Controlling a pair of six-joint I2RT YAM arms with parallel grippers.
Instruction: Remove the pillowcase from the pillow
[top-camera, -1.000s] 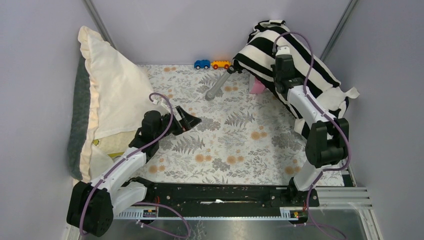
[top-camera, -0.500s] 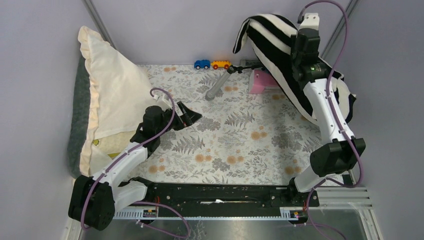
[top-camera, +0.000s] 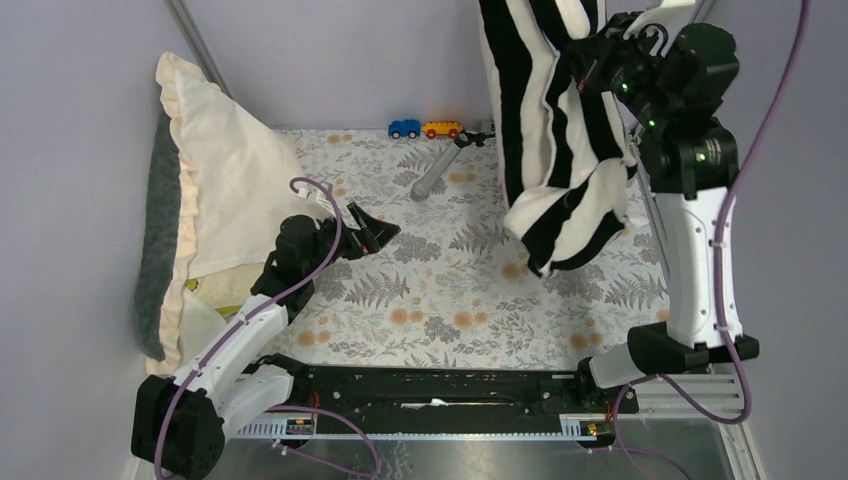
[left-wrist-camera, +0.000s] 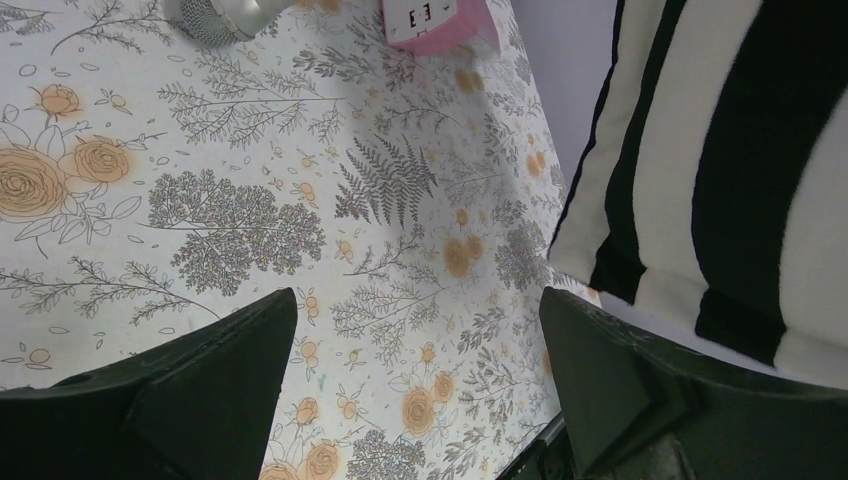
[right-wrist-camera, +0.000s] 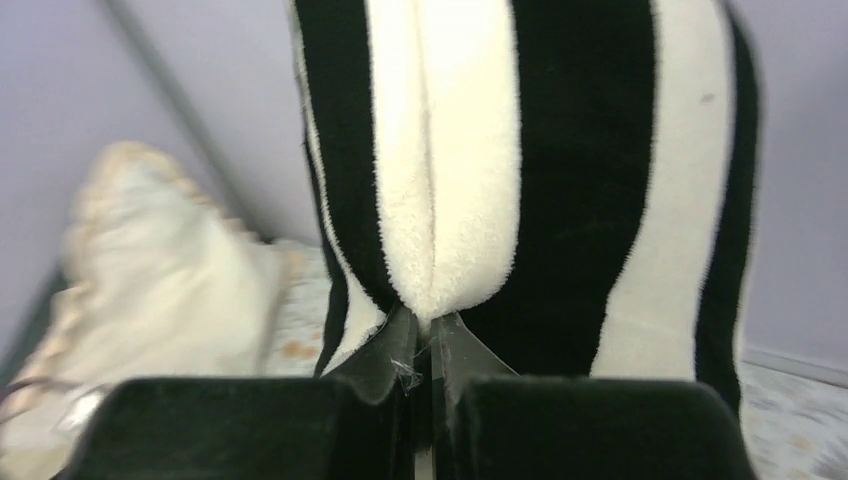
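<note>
The black-and-white striped pillowcase hangs plump and upright over the table's back right, its lower end well above the floral cloth. My right gripper is raised high and shut on a white stripe at its upper part; in the right wrist view the fingertips pinch a fold of the pillowcase. The pillow is hidden inside it. My left gripper hovers open over the table's left half, nothing between its fingers. The pillowcase's lower edge shows to its right.
A cream ruffled pillow with grey backing leans on the left wall. A blue toy car and a yellow one stand at the back wall, a grey microphone lies near them, and a pink box sits by it.
My right arm has lifted the striped pillowcase from the back right of the table to high above it, where it now hangs upright. The left gripper has barely moved.
</note>
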